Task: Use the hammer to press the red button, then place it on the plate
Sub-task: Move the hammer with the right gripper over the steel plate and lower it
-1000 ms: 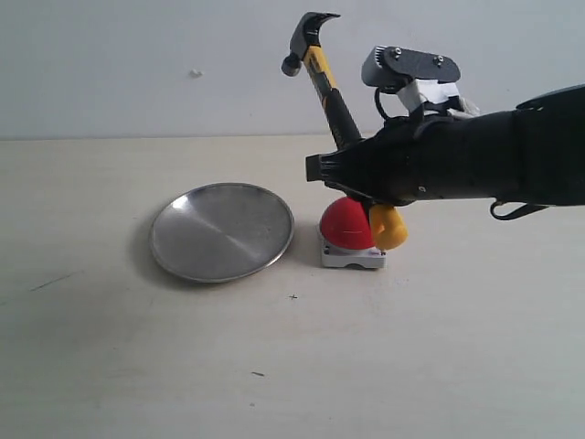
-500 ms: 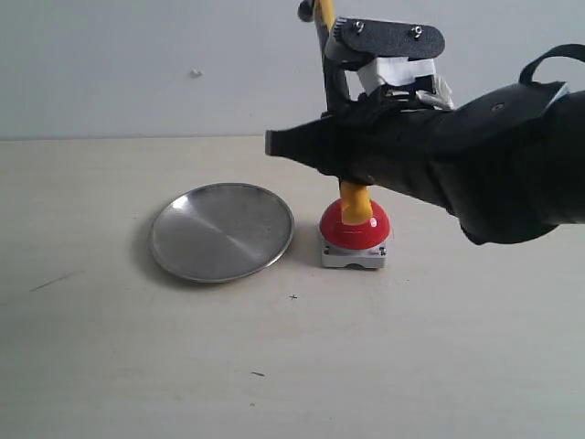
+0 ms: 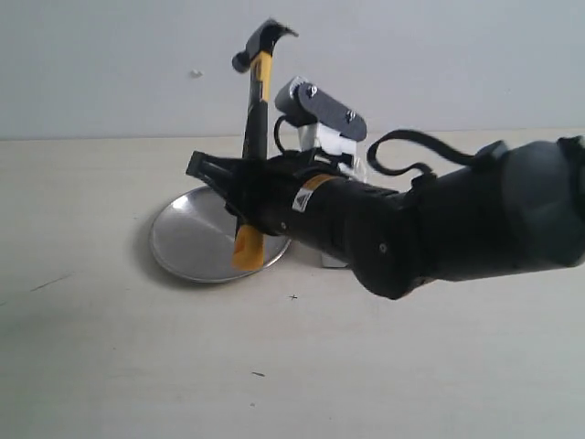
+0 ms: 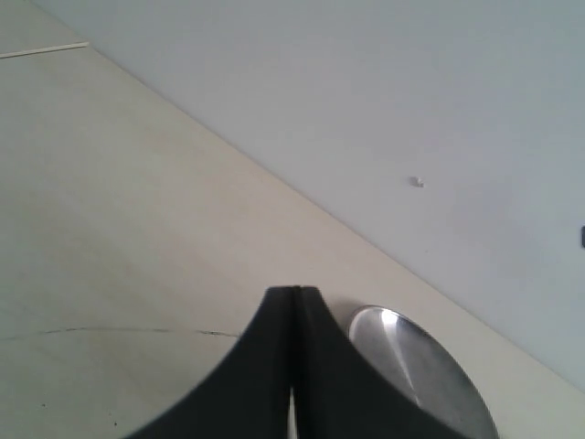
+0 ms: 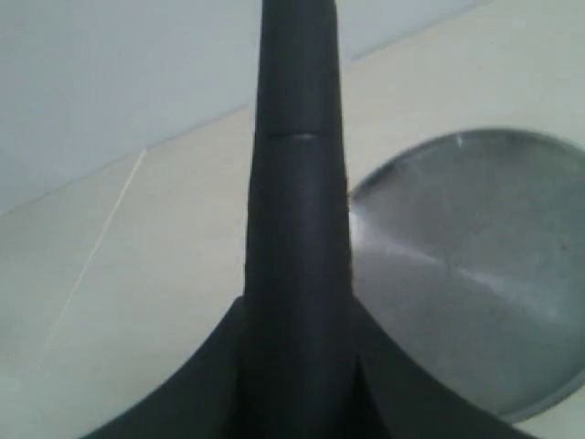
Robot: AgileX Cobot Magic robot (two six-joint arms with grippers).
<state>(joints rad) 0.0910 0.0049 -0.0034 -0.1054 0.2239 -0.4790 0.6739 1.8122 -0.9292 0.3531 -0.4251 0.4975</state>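
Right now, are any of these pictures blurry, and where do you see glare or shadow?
Exterior view: soft, even light; the plate shows a pale sheen and a faint shadow at its left edge. Left wrist view: the left gripper is a featureless dark shape. Right wrist view: the hammer is so close it blurs into a dark column.

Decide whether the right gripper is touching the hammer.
Touching. The right wrist view shows the black handle of the hammer clamped between the jaws of the right gripper; the exterior view shows it held upright.
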